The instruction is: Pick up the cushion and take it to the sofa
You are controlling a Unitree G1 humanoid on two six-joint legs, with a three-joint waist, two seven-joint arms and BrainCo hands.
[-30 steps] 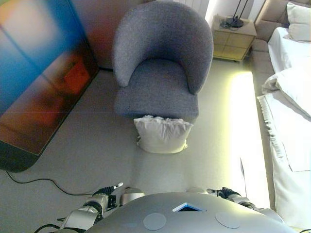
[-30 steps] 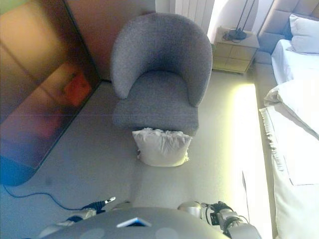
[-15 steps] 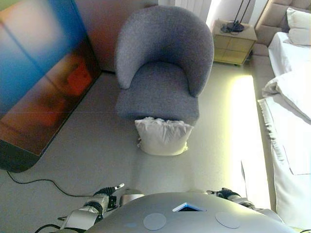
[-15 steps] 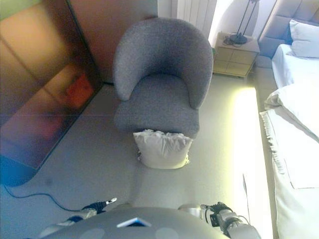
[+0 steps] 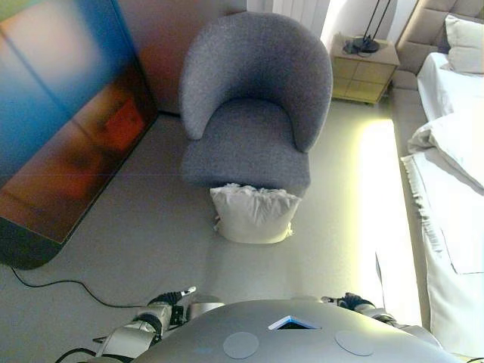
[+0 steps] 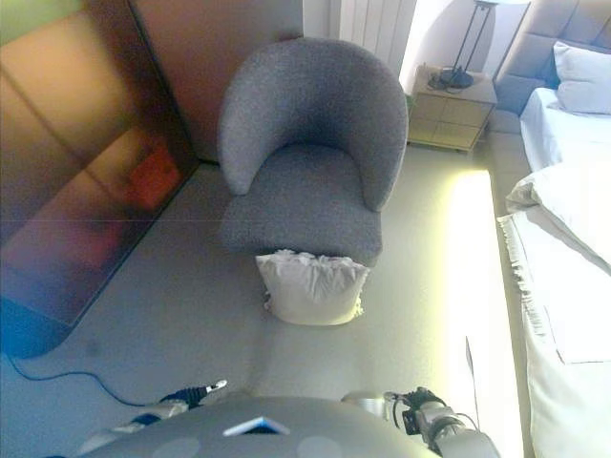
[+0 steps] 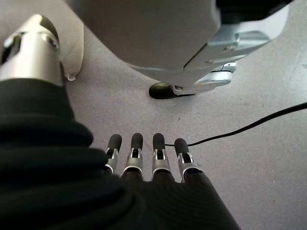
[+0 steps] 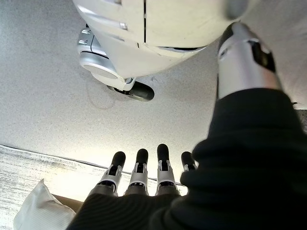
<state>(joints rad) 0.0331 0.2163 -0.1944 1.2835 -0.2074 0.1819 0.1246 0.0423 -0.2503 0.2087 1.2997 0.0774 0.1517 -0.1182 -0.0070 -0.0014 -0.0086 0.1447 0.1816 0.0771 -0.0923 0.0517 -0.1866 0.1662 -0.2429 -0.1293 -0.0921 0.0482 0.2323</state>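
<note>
A white cushion [image 5: 252,215] stands on the floor, leaning against the front of a grey tub armchair [image 5: 249,98]. It also shows in the right eye view [image 6: 311,288]. My left hand [image 5: 168,301] hangs low at my left side, far from the cushion, with straight fingers [image 7: 136,151] and nothing in it. My right hand [image 6: 417,402] hangs low at my right side, fingers [image 8: 141,165] straight and empty.
A large dark screen [image 5: 60,113] leans at the left. A black cable [image 5: 60,286] runs over the floor near my left hand. A bed with white bedding [image 5: 454,166] lies along the right. A nightstand [image 5: 365,68] with a lamp stands to the right of the armchair.
The whole picture has shifted slightly down, so the camera has moved. The cushion and both hands keep their places.
</note>
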